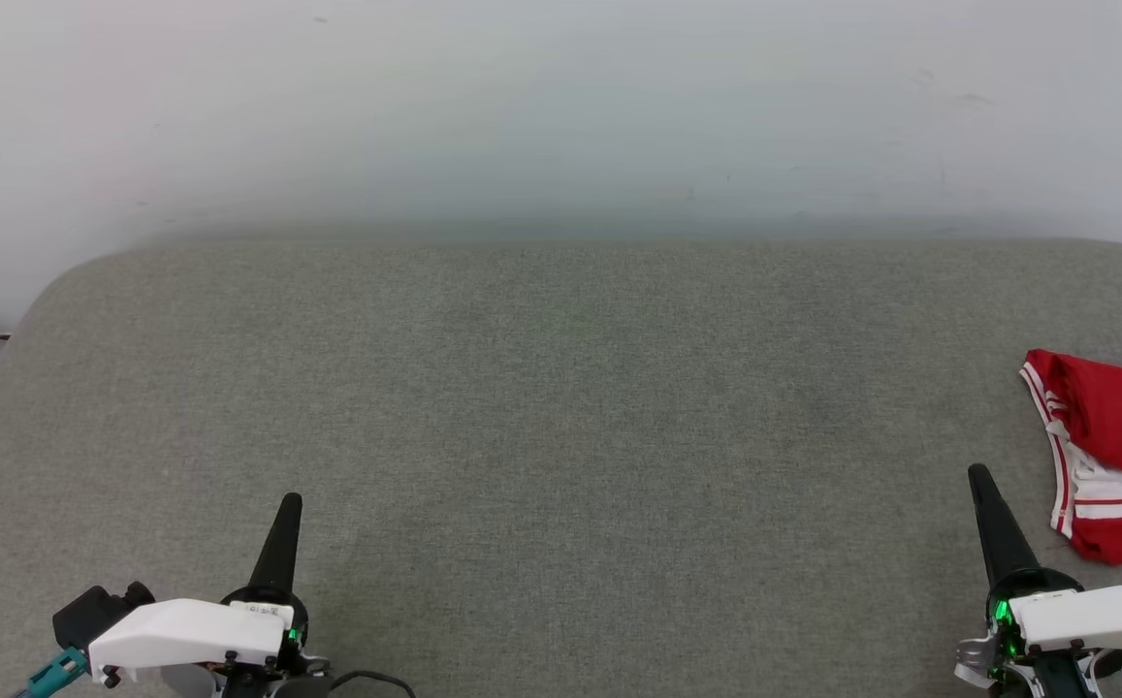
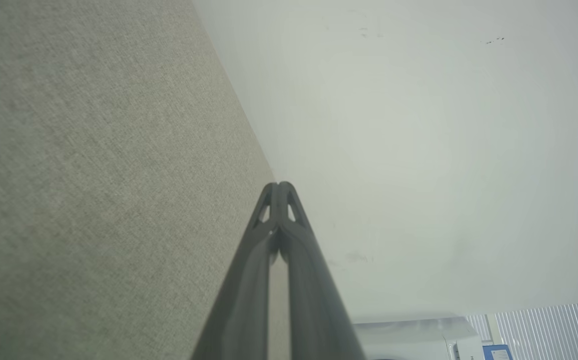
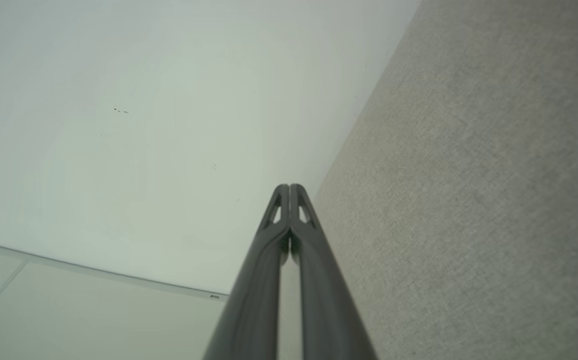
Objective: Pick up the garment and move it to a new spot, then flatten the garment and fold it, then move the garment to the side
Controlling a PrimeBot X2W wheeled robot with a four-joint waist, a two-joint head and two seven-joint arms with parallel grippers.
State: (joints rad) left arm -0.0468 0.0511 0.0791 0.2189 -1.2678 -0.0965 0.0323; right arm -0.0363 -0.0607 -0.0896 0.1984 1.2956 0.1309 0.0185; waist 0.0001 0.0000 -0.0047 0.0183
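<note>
The right tool [image 1: 981, 477], clenched and empty, has the garment [image 1: 1118, 427] near on its right, slightly ahead; the left tool [image 1: 290, 502], likewise clenched, is well apart.

My left gripper [image 1: 291, 501] has two long dark fingers [image 2: 246, 290] that taper to a rounded tip, each with a small cutout [image 2: 265, 214] just behind the tip. Behind the fingers' base sits an angular white cover [image 1: 187, 630] carrying a small printed label [image 1: 262, 611] and dark screws [image 1: 111, 676]. Past the cover I see a black block [image 1: 95, 609] and a teal plug [image 1: 56, 669]. A black cable [image 1: 371, 679] loops beside the base. My right gripper [image 1: 977, 473] looks alike, with a bright green light [image 1: 1003, 613] at its base and a silvery bracket [image 1: 974, 659] beside it.
</note>
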